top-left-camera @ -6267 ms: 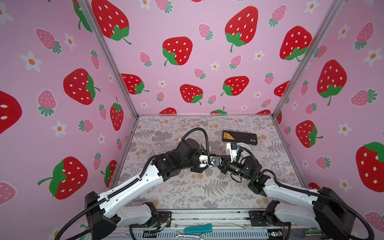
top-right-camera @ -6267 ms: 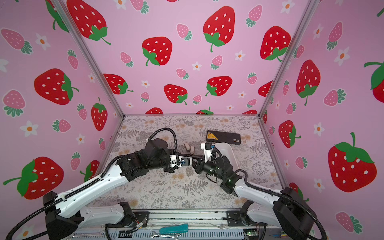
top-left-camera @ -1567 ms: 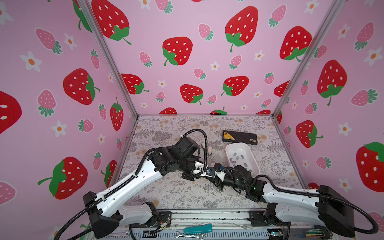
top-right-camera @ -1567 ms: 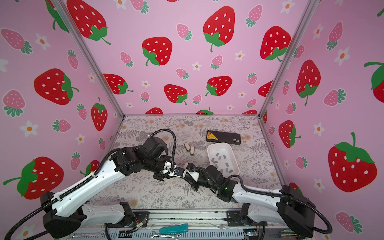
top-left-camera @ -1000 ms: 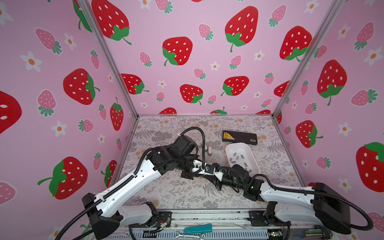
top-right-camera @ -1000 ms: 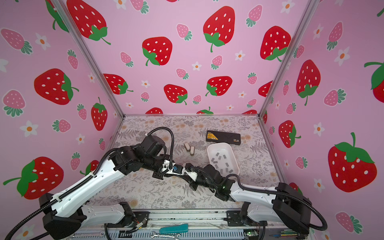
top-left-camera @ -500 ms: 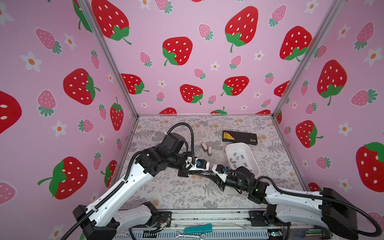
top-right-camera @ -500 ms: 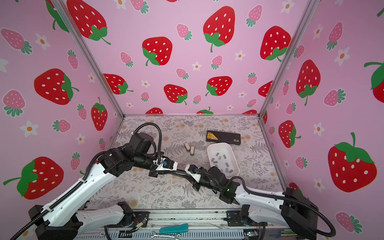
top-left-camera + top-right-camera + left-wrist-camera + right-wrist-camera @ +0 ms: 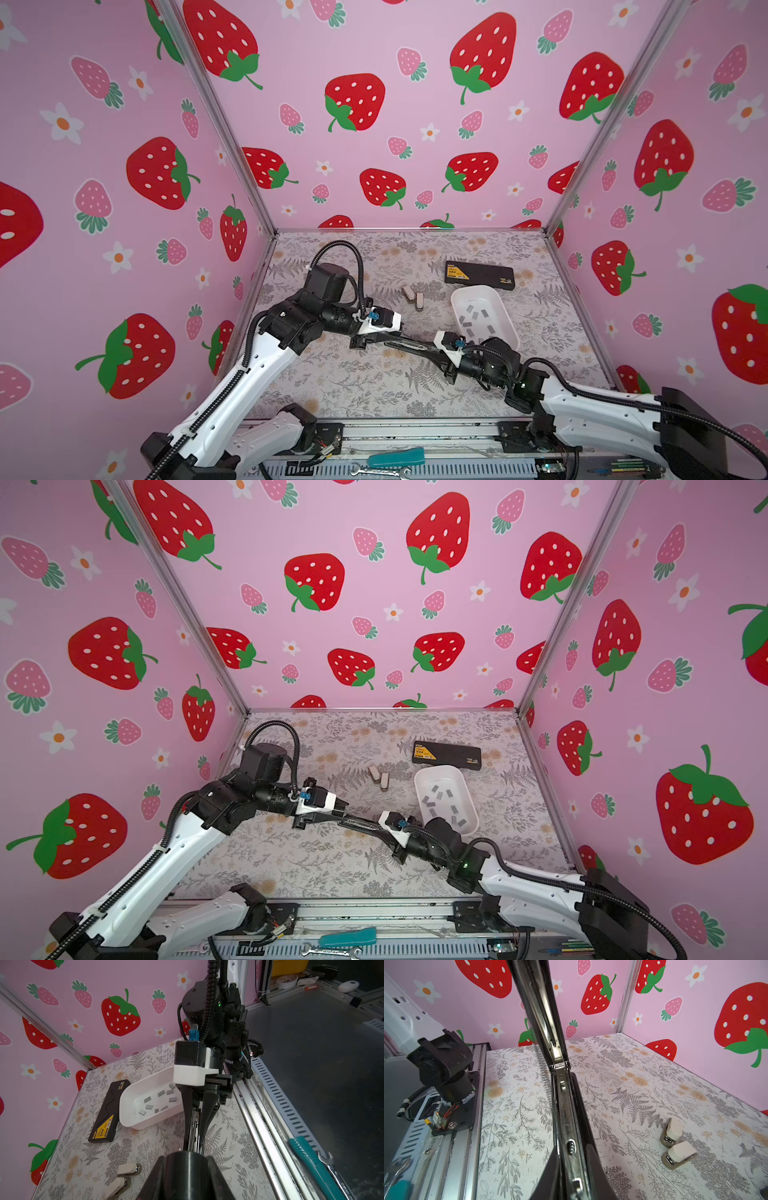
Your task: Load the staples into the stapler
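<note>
Two halves of stapler [image 9: 409,345] splayed open, metal rail [image 9: 563,1105] bare; left gripper [image 9: 374,337], right gripper [image 9: 432,353] clamp ends.

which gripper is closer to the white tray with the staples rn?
Right. The right gripper sits just off the near-left corner of the white tray; the left gripper is farther left, at the other end of the open stapler both hold.
</note>
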Available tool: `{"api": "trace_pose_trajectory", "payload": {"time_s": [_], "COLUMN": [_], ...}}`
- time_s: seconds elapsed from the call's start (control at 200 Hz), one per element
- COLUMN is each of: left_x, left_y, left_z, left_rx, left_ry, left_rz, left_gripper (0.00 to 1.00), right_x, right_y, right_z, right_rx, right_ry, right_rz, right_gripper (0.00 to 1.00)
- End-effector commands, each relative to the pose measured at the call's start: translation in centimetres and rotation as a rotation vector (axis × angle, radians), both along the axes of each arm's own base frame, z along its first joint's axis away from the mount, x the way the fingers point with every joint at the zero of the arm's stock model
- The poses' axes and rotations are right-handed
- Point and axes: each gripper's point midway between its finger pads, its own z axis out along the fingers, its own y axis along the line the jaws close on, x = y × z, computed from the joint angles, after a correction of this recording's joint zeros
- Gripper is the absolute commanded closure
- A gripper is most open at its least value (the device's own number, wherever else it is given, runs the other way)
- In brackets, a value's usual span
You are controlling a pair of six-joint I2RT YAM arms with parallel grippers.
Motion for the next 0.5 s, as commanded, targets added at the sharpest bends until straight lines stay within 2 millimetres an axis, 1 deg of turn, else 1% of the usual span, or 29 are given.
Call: {"api": "trace_pose_trajectory", "payload": {"time_s": [0.0,0.1,0.265,0.38,0.49], "left_x": [1.8,1.7,1.5,2.2,3.4], "left_y": [0.8,1.0,1.3,1.7,2.2], "left_z": [3.6,3.9,3.9,3.9,3.7], "left_rx": [-0.113,-0.135,-0.144,-0.154,-0.156], "left_ry": [-0.149,-0.164,-0.188,-0.187,-0.181], "left_rz": [0.045,0.038,0.036,0.057,0.098], "left_gripper": [1.00,1.00,1.00,1.00,1.00], "right_x": [0.8,0.9,1.0,0.9,0.8], "right_y": [-0.8,-0.8,-0.8,-0.9,-1.0], "right_z": [0.3,0.3,0.2,0.6,1.0], "right_rx": [0.017,0.016,0.014,0.030,0.052], "right_ry": [-0.009,-0.008,-0.008,-0.009,-0.006], "right_rz": [-0.056,-0.058,-0.062,-0.060,-0.056], "right_gripper": [0.90,0.90,0.91,0.91,0.92]}}
